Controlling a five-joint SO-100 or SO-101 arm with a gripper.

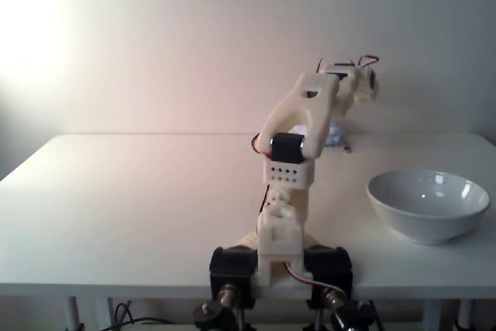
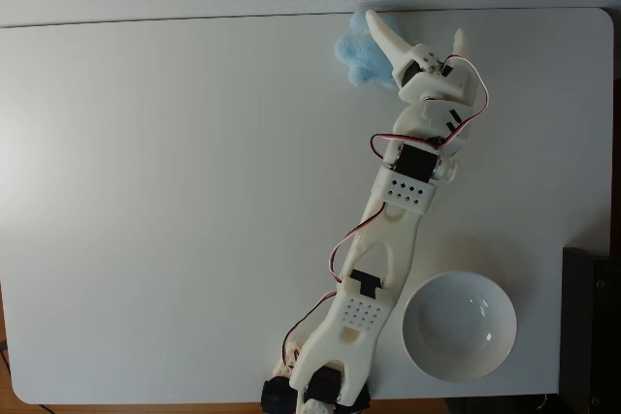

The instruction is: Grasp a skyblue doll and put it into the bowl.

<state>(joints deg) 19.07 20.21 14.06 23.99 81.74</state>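
The skyblue doll [image 2: 353,53] is a small pale fluffy lump at the table's far edge, in the view from above. My gripper [image 2: 415,28] is open there, jaws spread wide. One long finger [image 2: 384,38] lies across the doll's right side, and the other finger [image 2: 458,42] points away to the right. Most of the doll sits left of that long finger, outside the gap. In the front view a sliver of the doll [image 1: 334,136] shows behind the white arm [image 1: 298,118]. The white bowl [image 2: 459,326] stands empty near the base, at the front right [image 1: 425,226].
The white table [image 2: 146,191] is bare to the left of the arm. Its far edge runs just behind the doll, with a wall beyond. The arm's base [image 1: 280,263] is clamped at the front edge. A dark object [image 2: 594,327] sits off the table's right side.
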